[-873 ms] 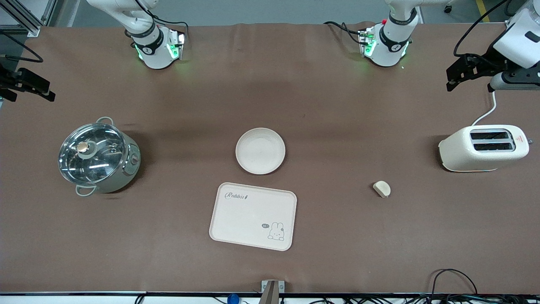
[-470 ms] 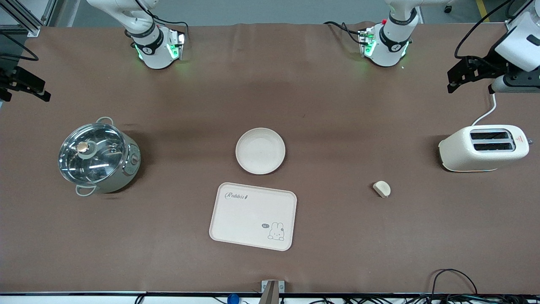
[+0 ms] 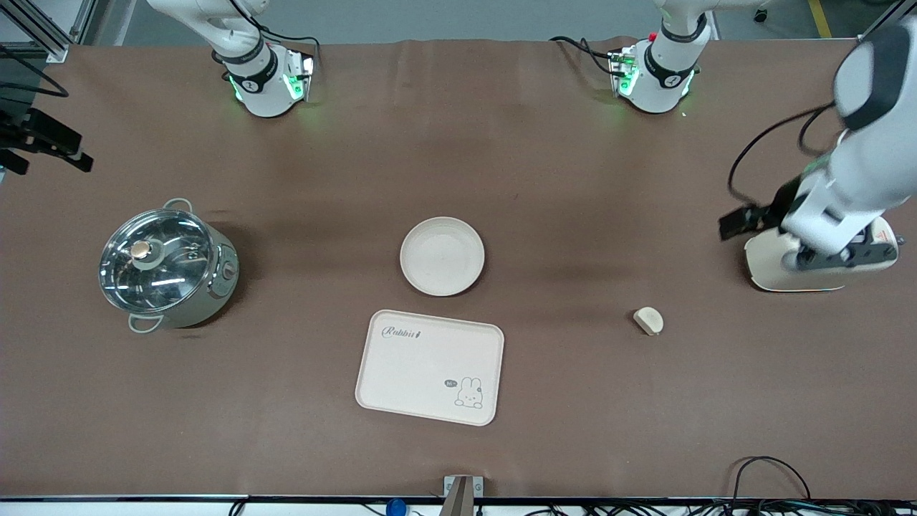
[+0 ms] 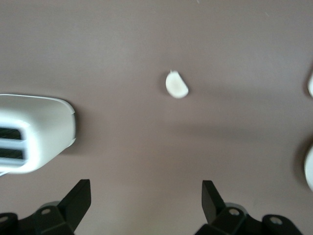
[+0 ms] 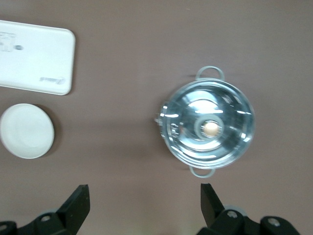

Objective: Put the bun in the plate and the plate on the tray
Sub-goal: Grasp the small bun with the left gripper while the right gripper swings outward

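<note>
The bun lies on the brown table, nearer the front camera than the toaster; it also shows in the left wrist view. The round plate sits at mid-table, also in the right wrist view. The Rabbit tray lies just nearer the camera than the plate, also in the right wrist view. My left gripper hangs in the air by the toaster's inner end, open and empty, apart from the bun. My right gripper waits high at the right arm's end of the table, open and empty.
A cream toaster stands at the left arm's end, partly under the left arm, and shows in the left wrist view. A glass-lidded pot stands at the right arm's end, also in the right wrist view.
My left arm has swung from the table's end to over the toaster, bringing its gripper closer to the bun. The right gripper has barely shifted. Bun, plate and tray have not moved.
</note>
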`<state>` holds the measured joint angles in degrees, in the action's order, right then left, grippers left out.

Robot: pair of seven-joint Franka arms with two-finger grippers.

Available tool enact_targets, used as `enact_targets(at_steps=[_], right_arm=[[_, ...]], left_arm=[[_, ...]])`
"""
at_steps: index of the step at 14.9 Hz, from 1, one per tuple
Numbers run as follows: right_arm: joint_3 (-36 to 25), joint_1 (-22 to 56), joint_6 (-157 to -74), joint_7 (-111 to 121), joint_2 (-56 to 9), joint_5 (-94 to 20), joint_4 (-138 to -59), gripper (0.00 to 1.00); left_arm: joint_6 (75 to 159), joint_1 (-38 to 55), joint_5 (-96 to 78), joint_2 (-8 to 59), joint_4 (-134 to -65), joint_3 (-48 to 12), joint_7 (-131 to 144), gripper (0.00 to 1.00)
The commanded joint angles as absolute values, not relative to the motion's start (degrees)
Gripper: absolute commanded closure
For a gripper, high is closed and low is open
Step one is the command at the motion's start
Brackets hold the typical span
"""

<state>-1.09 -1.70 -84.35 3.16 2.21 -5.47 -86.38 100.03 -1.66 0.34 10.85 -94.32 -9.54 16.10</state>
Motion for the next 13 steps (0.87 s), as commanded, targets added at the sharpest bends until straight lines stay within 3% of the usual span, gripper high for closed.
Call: enact_targets(at_steps=[1, 7, 11, 13], right_arm=[[-1.05, 1.04, -88.14, 2.9, -1.21, -7.64, -87.89, 0.0], [-0.97, 3.6, -95.43, 2.9, -11.94, -10.53, -90.25, 0.0], [-0.88, 6.93, -108.78, 2.81, -12.74, -17.48, -104.64, 0.0], [-0.97, 11.4, -115.71, 2.73, -12.74, -21.68, -111.23, 0.0]], left_arm=[[109.12, -1.32, -0.79, 16.94, -97.11, -9.75, 24.57, 0.0], [125.48, -0.88, 1.67, 32.06, -97.29, -9.67, 37.35, 0.0], [133.31, -0.53, 1.76, 38.04, -96.95, -9.75, 42.17, 0.03], [134.3, -0.53, 1.76, 39.72, -97.03, -9.76, 42.36, 0.15]])
